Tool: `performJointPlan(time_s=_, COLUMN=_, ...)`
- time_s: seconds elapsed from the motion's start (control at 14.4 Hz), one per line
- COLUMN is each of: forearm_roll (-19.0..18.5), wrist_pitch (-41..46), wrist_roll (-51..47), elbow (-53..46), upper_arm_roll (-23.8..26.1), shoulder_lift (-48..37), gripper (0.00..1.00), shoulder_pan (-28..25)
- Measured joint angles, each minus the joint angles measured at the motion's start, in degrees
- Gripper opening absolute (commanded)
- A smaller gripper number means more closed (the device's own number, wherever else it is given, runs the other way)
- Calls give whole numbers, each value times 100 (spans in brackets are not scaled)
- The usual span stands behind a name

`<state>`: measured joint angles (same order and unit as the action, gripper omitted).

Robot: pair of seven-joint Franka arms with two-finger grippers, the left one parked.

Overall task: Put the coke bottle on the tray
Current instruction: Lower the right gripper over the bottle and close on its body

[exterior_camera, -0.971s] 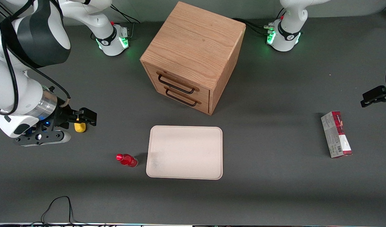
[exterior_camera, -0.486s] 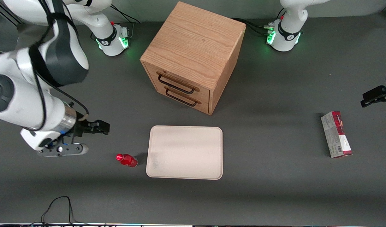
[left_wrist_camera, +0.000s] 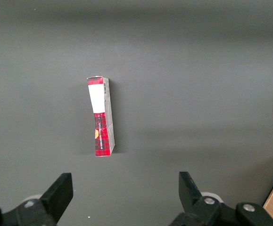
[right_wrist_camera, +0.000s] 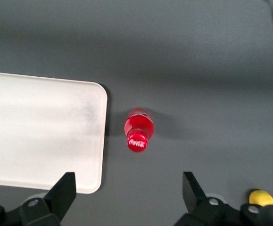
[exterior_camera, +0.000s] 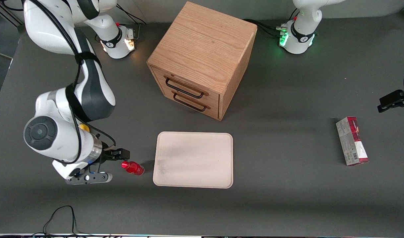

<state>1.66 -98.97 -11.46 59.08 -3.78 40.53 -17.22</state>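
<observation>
Dark grey worktop point(exterior_camera: 287, 205) is seen carrying everything. The wooden drawer cabinet point(exterior_camera: 202, 59) is the largest item, set farther from the front camera than the tray point(exterior_camera: 193, 160), a cream rectangle with nothing on it. A red-and-grey carton point(exterior_camera: 352, 141) is seen toward the parked arm's end.

The claw point(exterior_camera: 117, 154) is held above the worktop with its fingers point(right_wrist_camera: 63, 190) spread wide apart and nothing between them. In the front view the coke bottle point(exterior_camera: 133, 168) is found at about four o'clock from the claw, close by, standing upright on the worktop just beside the tray's short edge and apart from it. From the right wrist camera its cap point(right_wrist_camera: 137, 141) is seen end-on, so its long axis is judged vertical. A small advance and descent are called for. A yellow lump point(right_wrist_camera: 260, 196) is glimpsed near the wrist.
</observation>
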Motion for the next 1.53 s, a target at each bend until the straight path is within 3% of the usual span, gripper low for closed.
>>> performJointPlan(time_s=0.55, forearm_roll=0, wrist_pitch=-466, wrist_roll=-6, elbow=81, upper_arm_roll=-29, shoulder_lift=651, gripper=100, shoulder_pan=11)
performJointPlan(time_s=1.11, forearm_roll=0, wrist_pitch=-821, wrist_roll=-12, elbow=446, upper_arm_roll=-31, shoulder_lift=691, gripper=100, shoulder_pan=5)
performJointPlan(time_s=1.18, forearm_roll=0, wrist_pitch=-830, wrist_roll=-14, elbow=468, upper_arm_roll=-31, shoulder_lift=692, gripper=89, shoulder_pan=5)
performJointPlan(time_s=1.39, forearm_roll=0, wrist_pitch=-865, wrist_roll=-24, elbow=469, upper_arm_roll=-31, shoulder_lift=684, gripper=17, shoulder_pan=5)
performJointPlan(time_s=1.46, forearm_roll=0, wrist_pitch=-871, wrist_roll=-30, elbow=468, upper_arm_roll=-31, shoulder_lift=679, gripper=4, shoulder_pan=5)
performJointPlan(time_s=1.53, forearm_roll=0, wrist_pitch=-872, wrist_roll=-34, elbow=467, upper_arm_roll=-31, shoulder_lift=674, gripper=2, shoulder_pan=5)
